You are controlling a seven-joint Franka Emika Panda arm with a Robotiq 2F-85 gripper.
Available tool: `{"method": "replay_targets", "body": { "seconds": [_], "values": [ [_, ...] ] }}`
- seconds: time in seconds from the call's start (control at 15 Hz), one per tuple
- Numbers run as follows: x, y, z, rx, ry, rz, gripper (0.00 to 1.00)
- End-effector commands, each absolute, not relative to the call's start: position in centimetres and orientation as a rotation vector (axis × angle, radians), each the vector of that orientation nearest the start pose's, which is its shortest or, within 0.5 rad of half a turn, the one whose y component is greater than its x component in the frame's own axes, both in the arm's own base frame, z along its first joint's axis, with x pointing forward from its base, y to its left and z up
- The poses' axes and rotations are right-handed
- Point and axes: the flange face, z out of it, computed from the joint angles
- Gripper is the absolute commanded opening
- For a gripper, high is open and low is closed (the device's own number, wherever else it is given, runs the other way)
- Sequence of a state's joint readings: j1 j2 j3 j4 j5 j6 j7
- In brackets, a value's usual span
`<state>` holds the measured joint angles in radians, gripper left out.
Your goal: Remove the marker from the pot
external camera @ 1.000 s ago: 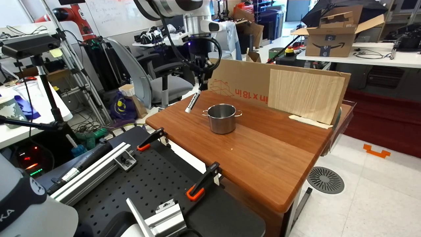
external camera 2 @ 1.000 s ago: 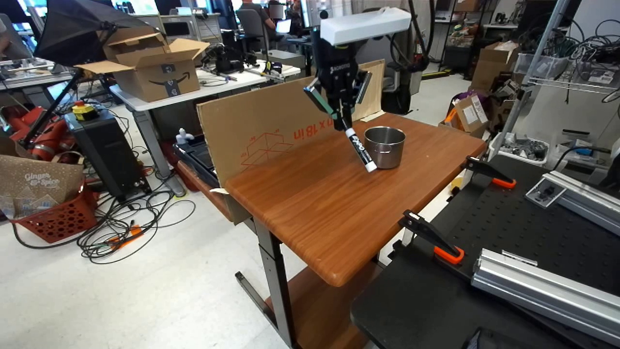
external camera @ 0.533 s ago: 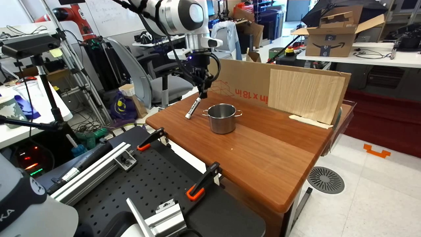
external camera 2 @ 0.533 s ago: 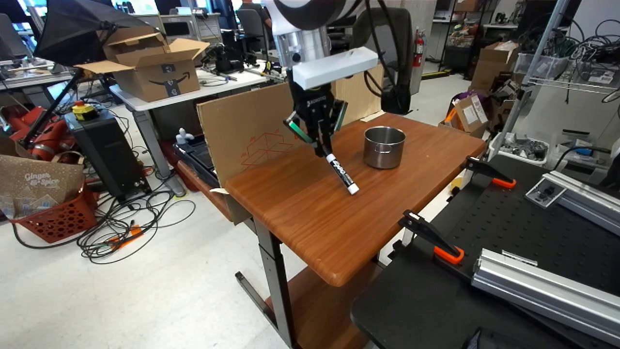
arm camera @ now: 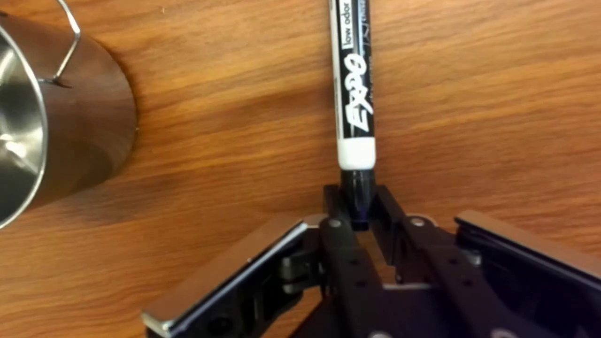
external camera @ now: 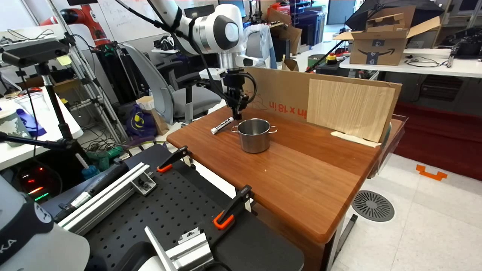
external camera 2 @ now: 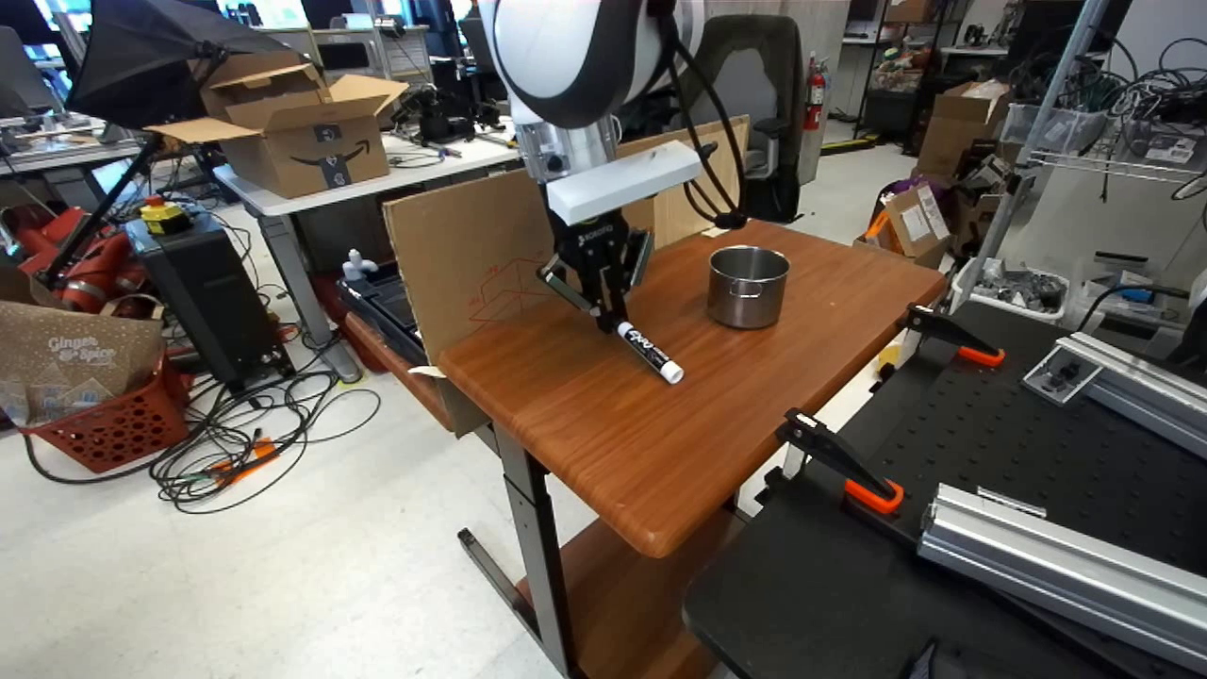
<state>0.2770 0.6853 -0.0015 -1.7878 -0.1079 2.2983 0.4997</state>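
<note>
The marker is slim, with a black and white body, a white end and a black cap; it shows in both exterior views (external camera: 222, 125) (external camera 2: 651, 353) and in the wrist view (arm camera: 356, 84). My gripper (arm camera: 359, 202) is shut on the marker's black cap; it also shows in both exterior views (external camera: 237, 116) (external camera 2: 611, 319). The marker slants low over the table beside the pot, its white end at or close to the tabletop. The grey metal pot stands upright, apart from the marker, in both exterior views (external camera: 254, 143) (external camera 2: 747, 300) and at the wrist view's left edge (arm camera: 94, 112).
The brown wooden table (external camera: 301, 177) has a cardboard panel (external camera: 278, 84) along one edge. The pot's wire handle (arm camera: 70, 51) sticks out towards the marker's side. A black perforated board (external camera: 180, 210) with clamps (external camera: 233, 209) adjoins the table.
My gripper has come down and away from the pot with the marker in its grip. The marker now lies flatter, its cap end lower. The pot has not moved.
</note>
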Motion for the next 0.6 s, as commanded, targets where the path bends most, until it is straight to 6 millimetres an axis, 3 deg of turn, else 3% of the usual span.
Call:
{"method": "replay_targets", "body": {
  "seconds": [0.0, 0.13, 0.2, 0.53],
  "values": [
    [62.17, 17.58, 14.12, -3.290, 0.255, 0.200, 0.05],
    [62.35, 17.69, 14.16, -3.282, 0.256, 0.199, 0.05],
    [62.39, 17.69, 14.16, -3.283, 0.256, 0.206, 0.37],
    [62.51, 17.54, 14.26, -3.284, 0.266, 0.210, 0.73]
  ]
}}
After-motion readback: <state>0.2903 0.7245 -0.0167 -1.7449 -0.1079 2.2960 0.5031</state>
